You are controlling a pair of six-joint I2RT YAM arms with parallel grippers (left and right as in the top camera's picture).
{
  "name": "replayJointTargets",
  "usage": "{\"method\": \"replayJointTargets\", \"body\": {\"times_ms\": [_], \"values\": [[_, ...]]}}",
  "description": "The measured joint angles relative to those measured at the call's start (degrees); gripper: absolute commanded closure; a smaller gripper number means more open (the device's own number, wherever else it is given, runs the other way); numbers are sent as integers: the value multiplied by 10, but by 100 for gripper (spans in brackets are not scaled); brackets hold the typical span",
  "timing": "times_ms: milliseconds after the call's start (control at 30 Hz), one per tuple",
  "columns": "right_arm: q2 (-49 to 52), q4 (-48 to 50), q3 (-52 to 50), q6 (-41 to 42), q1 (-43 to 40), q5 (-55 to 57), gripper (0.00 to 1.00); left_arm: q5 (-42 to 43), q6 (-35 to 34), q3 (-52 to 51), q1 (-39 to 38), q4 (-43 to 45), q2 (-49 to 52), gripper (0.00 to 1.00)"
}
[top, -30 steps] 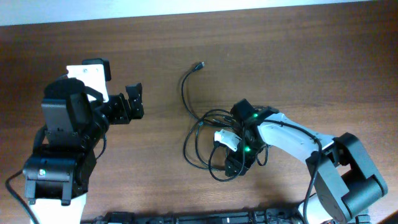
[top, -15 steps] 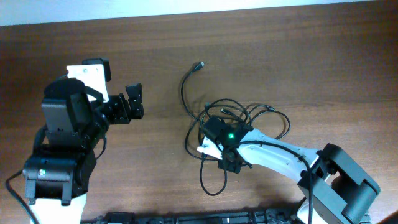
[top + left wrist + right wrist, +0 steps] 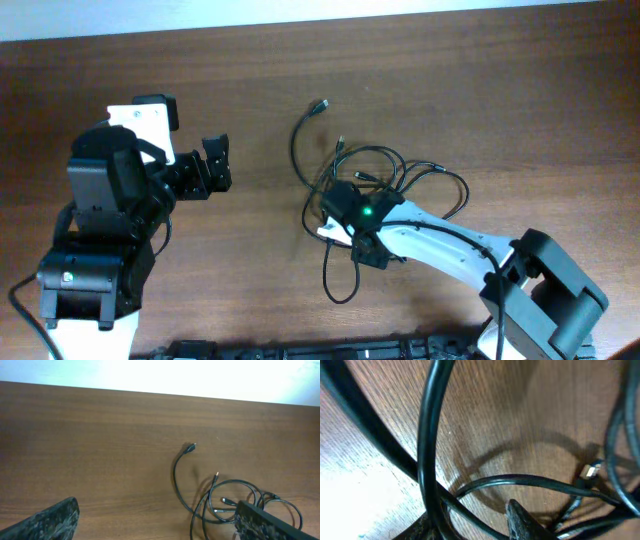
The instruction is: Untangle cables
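Note:
The cables point(image 3: 400, 165) are thin black cords in loose overlapping loops at the table's middle. One plug end point(image 3: 320, 104) trails up and to the left. They also show at the lower right of the left wrist view point(image 3: 174, 475). My right gripper point(image 3: 340, 215) sits low on the left side of the loops. In the right wrist view point(image 3: 472, 525) its fingers stand apart, with a black cord point(image 3: 427, 435) running between them and a silver tip point(image 3: 591, 471) to the right. My left gripper point(image 3: 215, 165) is open and empty, well left of the cables, and its fingers frame the left wrist view point(image 3: 160, 525).
The wooden table point(image 3: 480, 90) runs to a pale far edge at the top. One cable loop point(image 3: 340, 285) hangs toward the front edge, beside the right arm's white link point(image 3: 450, 240). A dark strip point(image 3: 300, 350) lies along the front edge.
My right gripper has turned and shifted a little toward the table's far edge. The loops that it covered now lie spread to its right and above it. The left arm has not moved.

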Motion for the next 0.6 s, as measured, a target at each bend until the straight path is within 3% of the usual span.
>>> {"method": "replayJointTargets", "body": {"times_ms": [100,500,567,600], "values": [[0,-5,17,-16,0,-3,66,0,0,0,0,0,0,1],[0,-41,29,-25,0,-42,68,0,0,0,0,0,0,1],[0,-40,38,-25,0,-51,72,0,0,0,0,0,0,1],[0,-39,41,-26,0,-53,80,0,0,0,0,0,0,1]]}}
